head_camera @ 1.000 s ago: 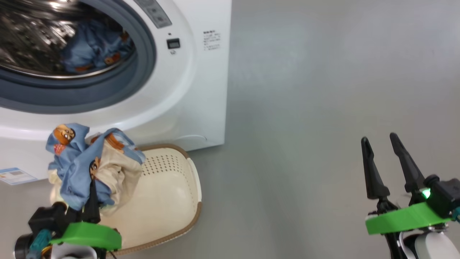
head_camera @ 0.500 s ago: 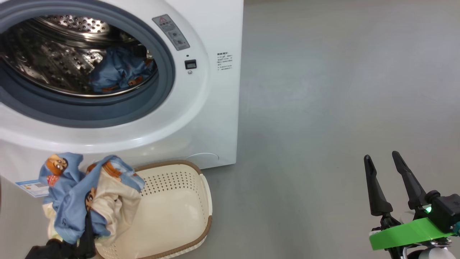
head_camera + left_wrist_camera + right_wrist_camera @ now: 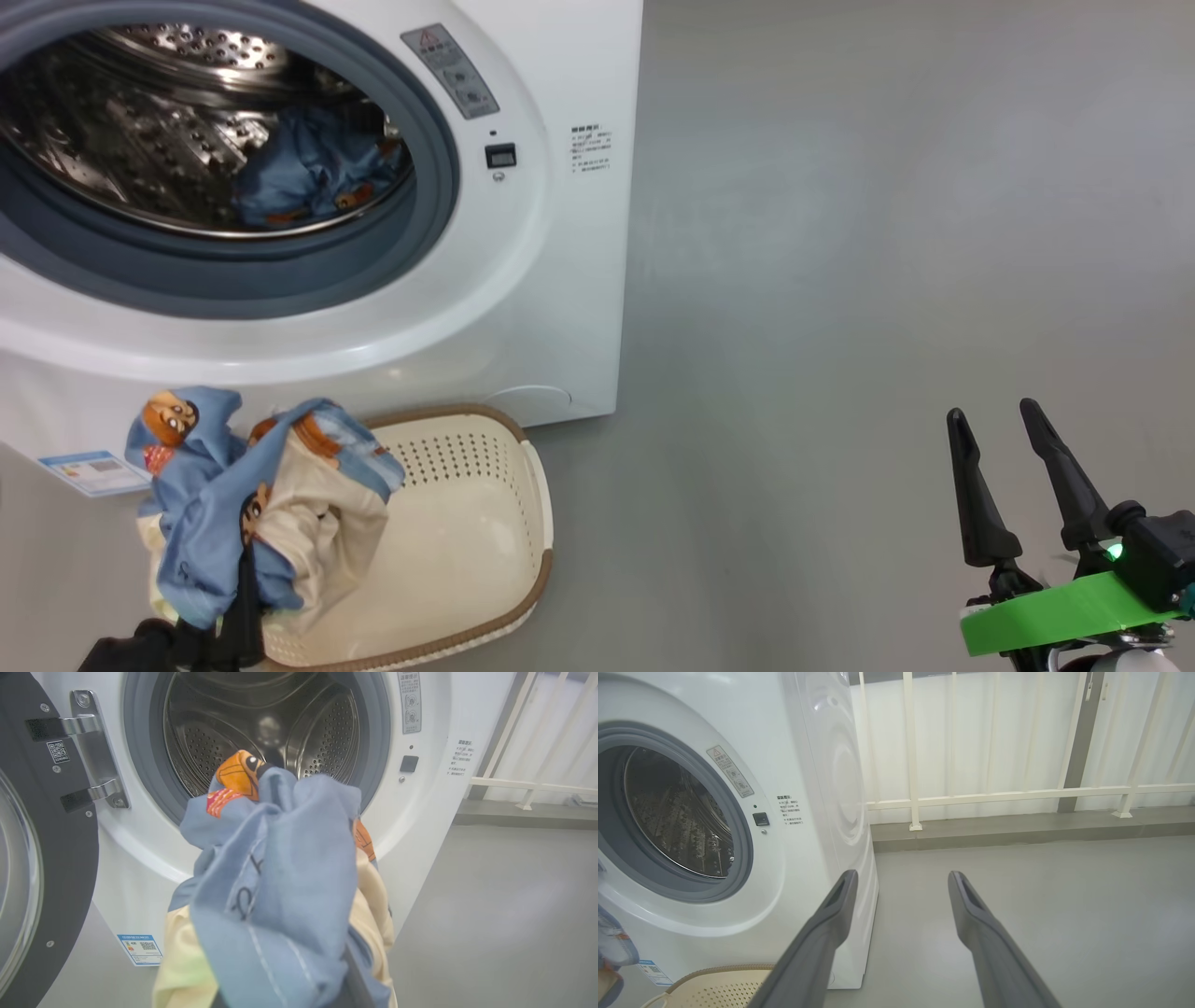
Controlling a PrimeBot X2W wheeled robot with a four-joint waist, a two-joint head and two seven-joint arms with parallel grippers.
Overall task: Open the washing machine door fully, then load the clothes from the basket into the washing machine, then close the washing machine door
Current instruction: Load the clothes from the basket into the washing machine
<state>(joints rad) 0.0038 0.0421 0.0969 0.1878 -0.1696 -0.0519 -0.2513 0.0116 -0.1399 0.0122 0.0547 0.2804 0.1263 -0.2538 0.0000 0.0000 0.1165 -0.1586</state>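
Holding a bundle of the clothes (image 3: 266,485), my left gripper (image 3: 245,588) sits low at the left of the head view, over the near end of the basket (image 3: 527,597). Its fingers are buried in the cloth and clamped on it, and one dark finger shows beneath the blue folds. A cream tail hangs under the blue, and I cannot tell whether it has cleared the basket's rim.

My right gripper (image 3: 990,411) is well off to the right over bare floor, fingers apart and empty, so the left arm is the nearer one and this load is its job.

What matters is where the opening lies from those left fingers. In the left wrist view the drum (image 3: 327,732) stands straight beyond the bundle, ahead and higher, almost along the line the fingers point. I judge the move ahead to be a lift and a forward push, with little sideways correction.

The door (image 3: 51,868) is swung wide on its hinges at the left of that view, out of the path. Deep inside the washing machine (image 3: 560,280), a blue garment (image 3: 317,173) lies at the bottom of the drum. The hanging tail could snag on the grey rubber ring (image 3: 280,280), so I want height first.
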